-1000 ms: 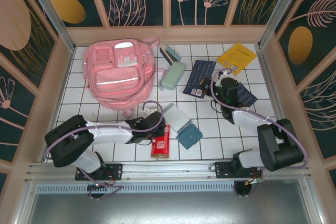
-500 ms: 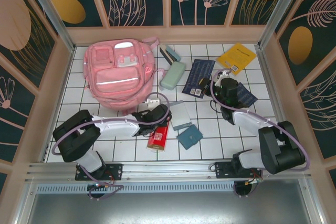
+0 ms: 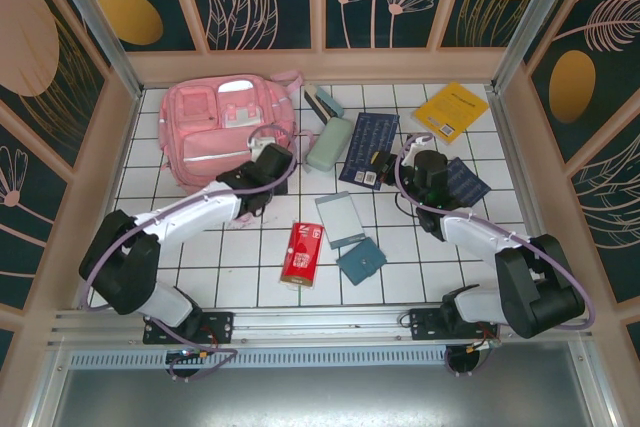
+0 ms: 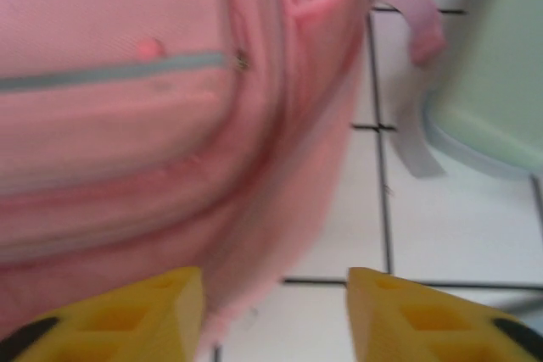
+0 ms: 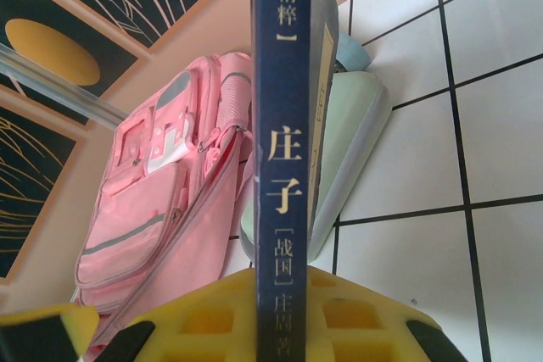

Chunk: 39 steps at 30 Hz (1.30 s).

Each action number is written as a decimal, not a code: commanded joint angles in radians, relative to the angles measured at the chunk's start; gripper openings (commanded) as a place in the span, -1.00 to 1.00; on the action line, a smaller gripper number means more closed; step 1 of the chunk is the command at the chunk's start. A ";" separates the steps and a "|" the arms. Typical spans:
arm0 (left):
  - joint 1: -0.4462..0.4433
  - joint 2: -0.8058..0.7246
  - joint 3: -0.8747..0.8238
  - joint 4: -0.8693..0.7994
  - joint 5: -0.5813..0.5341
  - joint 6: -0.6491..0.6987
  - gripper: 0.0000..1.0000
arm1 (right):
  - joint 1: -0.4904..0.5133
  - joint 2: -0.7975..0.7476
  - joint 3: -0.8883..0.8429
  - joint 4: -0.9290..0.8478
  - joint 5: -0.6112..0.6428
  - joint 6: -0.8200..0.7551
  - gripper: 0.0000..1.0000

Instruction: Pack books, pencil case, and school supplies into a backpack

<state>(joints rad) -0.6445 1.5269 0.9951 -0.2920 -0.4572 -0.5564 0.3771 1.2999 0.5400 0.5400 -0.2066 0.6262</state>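
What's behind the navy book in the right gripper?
Right wrist view: the pencil case sits behind the navy book, the backpack further left. The spine covers part of the case.

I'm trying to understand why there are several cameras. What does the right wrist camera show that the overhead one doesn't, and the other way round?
Right wrist camera: the spine of the navy book, its pale printed characters legible, against a yellow finger. Overhead camera: the yellow book, red packet, silver-grey pad, teal square and a second navy book. Shared: the pink backpack, the mint pencil case and that first navy book, pinched by the right gripper.
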 commanded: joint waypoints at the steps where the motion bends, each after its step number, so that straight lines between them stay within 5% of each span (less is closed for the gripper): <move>1: 0.078 0.039 0.028 -0.049 -0.008 0.151 0.26 | 0.008 -0.033 0.008 0.032 0.001 -0.022 -1.00; 12: 0.128 0.138 0.111 0.058 0.138 0.223 0.26 | 0.017 -0.017 0.009 0.036 -0.001 -0.019 -1.00; 22: 0.143 0.392 0.364 0.001 0.174 0.311 -0.15 | 0.017 -0.017 0.013 0.031 0.000 -0.022 -1.00; 32: 0.171 0.444 0.376 -0.028 0.219 0.312 -0.39 | 0.019 -0.017 0.012 0.030 0.002 -0.020 -1.00; 39: 0.175 0.423 0.373 -0.030 0.215 0.318 -1.00 | 0.021 -0.010 0.012 0.031 0.001 -0.019 -1.00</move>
<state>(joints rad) -0.4767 1.9476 1.3472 -0.2932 -0.2504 -0.2546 0.3882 1.2984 0.5400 0.5320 -0.2066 0.6262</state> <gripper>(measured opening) 0.050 0.122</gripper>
